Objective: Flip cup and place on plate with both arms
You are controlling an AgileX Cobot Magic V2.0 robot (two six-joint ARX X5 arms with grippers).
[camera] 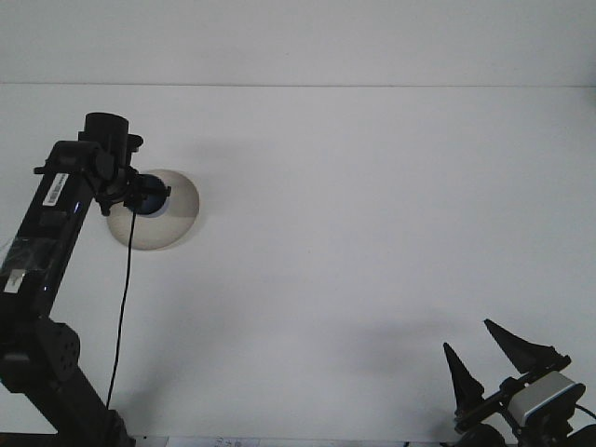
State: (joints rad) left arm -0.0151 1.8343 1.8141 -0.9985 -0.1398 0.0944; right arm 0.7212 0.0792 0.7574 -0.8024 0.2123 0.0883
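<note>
A dark blue cup (pixel 149 198) hangs over the left half of the round beige plate (pixel 175 222) at the table's far left. My left gripper (pixel 136 196) reaches in from the left with the cup at its end, and I cannot tell whether the cup touches the plate. The left arm (pixel 56 214) rises steeply from the bottom left corner and hides the plate's left rim. At the bottom right, my right gripper (pixel 466 333) stands open with its two dark pointed fingers (pixel 458 377) spread and nothing between them.
The white table (pixel 372 214) stretches from the plate to the right gripper. A black cable (pixel 121 317) hangs down from the left wrist toward the front edge. The table's far edge meets a white wall.
</note>
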